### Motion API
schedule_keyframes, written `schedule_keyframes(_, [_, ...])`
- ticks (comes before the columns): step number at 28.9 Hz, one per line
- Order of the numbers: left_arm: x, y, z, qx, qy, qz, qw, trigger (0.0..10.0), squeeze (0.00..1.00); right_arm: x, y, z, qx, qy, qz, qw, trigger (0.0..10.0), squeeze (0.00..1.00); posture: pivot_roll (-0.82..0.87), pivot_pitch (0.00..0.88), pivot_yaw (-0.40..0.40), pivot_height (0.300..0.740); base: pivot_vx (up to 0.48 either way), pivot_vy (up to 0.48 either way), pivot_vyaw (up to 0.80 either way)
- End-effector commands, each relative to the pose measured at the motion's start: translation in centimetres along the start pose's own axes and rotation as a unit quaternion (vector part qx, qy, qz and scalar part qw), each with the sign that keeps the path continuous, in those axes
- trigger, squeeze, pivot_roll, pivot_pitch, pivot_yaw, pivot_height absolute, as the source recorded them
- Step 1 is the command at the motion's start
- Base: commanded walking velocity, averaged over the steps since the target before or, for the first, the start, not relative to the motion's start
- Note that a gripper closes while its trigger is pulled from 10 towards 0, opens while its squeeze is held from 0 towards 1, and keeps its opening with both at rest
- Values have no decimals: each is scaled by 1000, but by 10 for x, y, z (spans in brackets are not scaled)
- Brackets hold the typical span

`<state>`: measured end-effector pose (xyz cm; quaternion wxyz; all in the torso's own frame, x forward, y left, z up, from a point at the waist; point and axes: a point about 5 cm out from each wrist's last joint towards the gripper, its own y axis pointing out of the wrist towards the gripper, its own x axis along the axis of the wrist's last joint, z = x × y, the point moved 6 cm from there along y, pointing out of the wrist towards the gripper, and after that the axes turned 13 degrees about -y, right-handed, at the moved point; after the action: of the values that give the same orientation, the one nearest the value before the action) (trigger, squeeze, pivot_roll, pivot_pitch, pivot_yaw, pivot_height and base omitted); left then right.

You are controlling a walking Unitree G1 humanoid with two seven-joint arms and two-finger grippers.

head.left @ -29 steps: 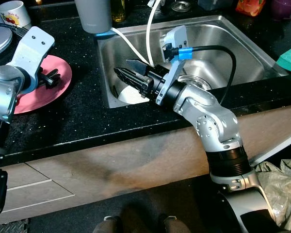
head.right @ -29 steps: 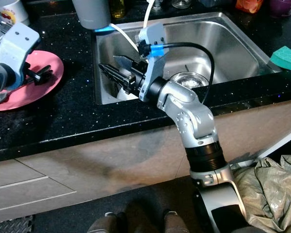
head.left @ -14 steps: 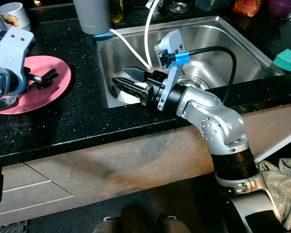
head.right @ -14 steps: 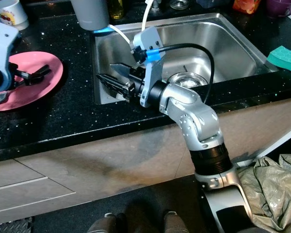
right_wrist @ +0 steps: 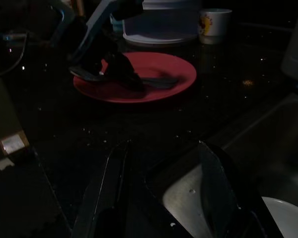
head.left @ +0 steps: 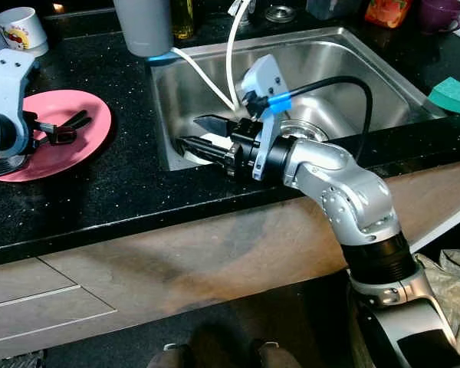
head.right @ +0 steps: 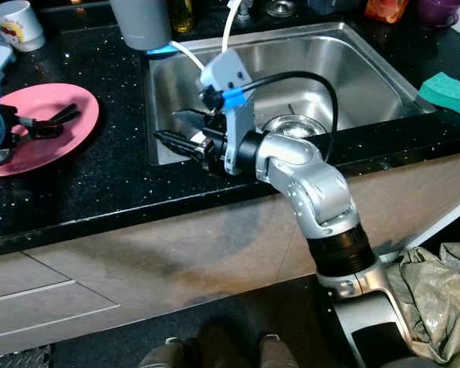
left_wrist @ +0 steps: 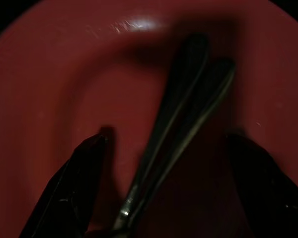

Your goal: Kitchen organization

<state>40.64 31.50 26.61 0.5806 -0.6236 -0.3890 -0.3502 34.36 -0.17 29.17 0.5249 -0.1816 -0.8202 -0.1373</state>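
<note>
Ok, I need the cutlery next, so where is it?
The cutlery lies on the pink plate on the counter left of the sink, between the left gripper's open fingers.

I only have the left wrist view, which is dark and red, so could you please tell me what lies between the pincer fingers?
Observer: Cutlery handles, lying on a pink plate; the open left pincer straddles them.
Operator: Where does the plate sit?
Observer: On the black counter, left of the sink.
Operator: And the other arm?
Observer: The right pincer is open over the sink's left end, above a white dish.
</note>
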Motion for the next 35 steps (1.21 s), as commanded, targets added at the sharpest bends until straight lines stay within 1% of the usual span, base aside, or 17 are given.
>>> schedule_keyframes(1, [-49,13,6,9,-26,93,995,10000,0,9,3,7,17,-26,-6,999,10000,0,21,200,12,740,0,0,0])
schedule_keyframes(5, [-54,14,9,12,-38,101,994,10000,0,8,3,8,23,-36,-1,999,10000,0,19,202,11,740,0,0,0])
schedule_keyframes(10, [-57,13,10,12,-36,109,993,10000,0,7,4,8,24,-39,1,999,10000,0,19,202,10,740,0,0,0])
schedule_keyframes(11, [-58,13,11,15,-34,109,993,6471,0,7,4,8,25,-39,2,999,10000,0,18,203,10,740,0,0,0])
schedule_keyframes(12, [-58,13,12,17,-33,109,993,1725,0,6,4,8,24,-38,2,999,10000,0,18,203,10,740,0,0,0])
schedule_keyframes(14, [-58,13,12,18,-33,109,993,1725,0,6,4,8,24,-38,3,999,10000,0,18,203,10,740,0,0,0])
schedule_keyframes(15, [-57,13,13,20,-31,107,994,0,0,6,4,8,24,-38,3,999,10000,0,18,203,10,740,0,0,0])
schedule_keyframes(20, [-55,12,14,22,-26,104,994,0,0,6,4,7,24,-36,4,999,10000,0,19,204,10,740,0,0,0])
schedule_keyframes(28, [-45,11,19,38,-13,80,996,0,0,5,4,5,21,-39,6,999,10000,0,20,204,8,740,0,0,0])
schedule_keyframes(35, [-34,11,17,38,-2,55,998,0,0,6,3,3,18,-40,8,999,10000,0,19,205,10,740,0,0,0])
